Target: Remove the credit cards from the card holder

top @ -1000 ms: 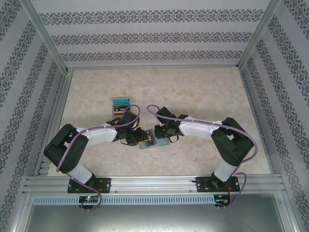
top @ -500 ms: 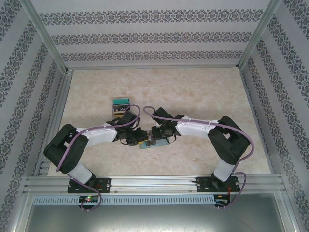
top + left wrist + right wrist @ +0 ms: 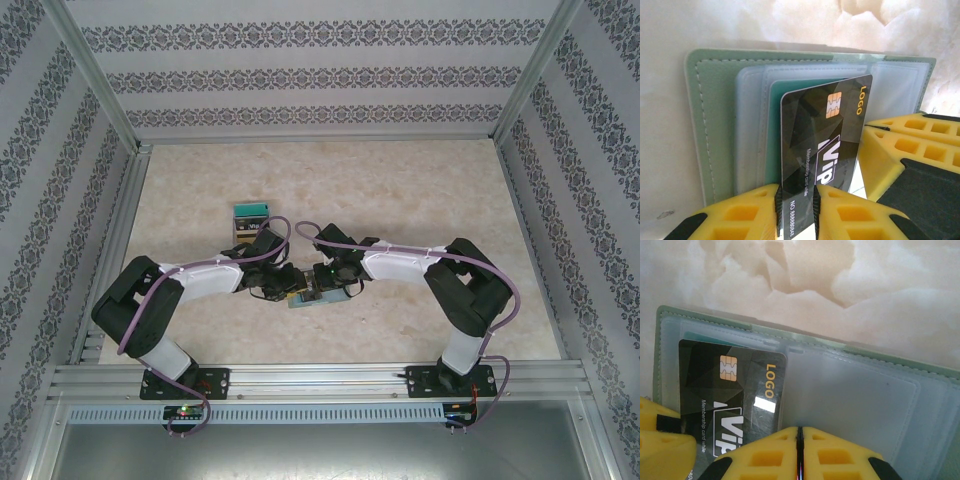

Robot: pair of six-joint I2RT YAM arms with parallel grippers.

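Observation:
The card holder [image 3: 715,125] lies open on the table, grey-green with clear pockets [image 3: 850,400]; from above it is a small flat shape [image 3: 322,300] between both grippers. A dark credit card [image 3: 820,145] marked VIP sticks partway out of a pocket. My left gripper [image 3: 796,192] is part open over this card's near end. A teal card [image 3: 774,135] sits behind it in the pocket. My right gripper [image 3: 799,435] is shut, its tips resting on the holder's clear pocket beside the dark card [image 3: 730,390]. Teal and tan cards [image 3: 250,222] lie farther back on the table.
The marble-patterned table [image 3: 420,190] has free room at the back and right. Patterned walls and an aluminium frame [image 3: 110,250] enclose it. Both arms meet close together over the holder, the right fingers [image 3: 900,150] just beside the left ones.
The right arm has shifted left toward the holder and its jaws have closed. The left gripper has kept its place, still part open over the dark card.

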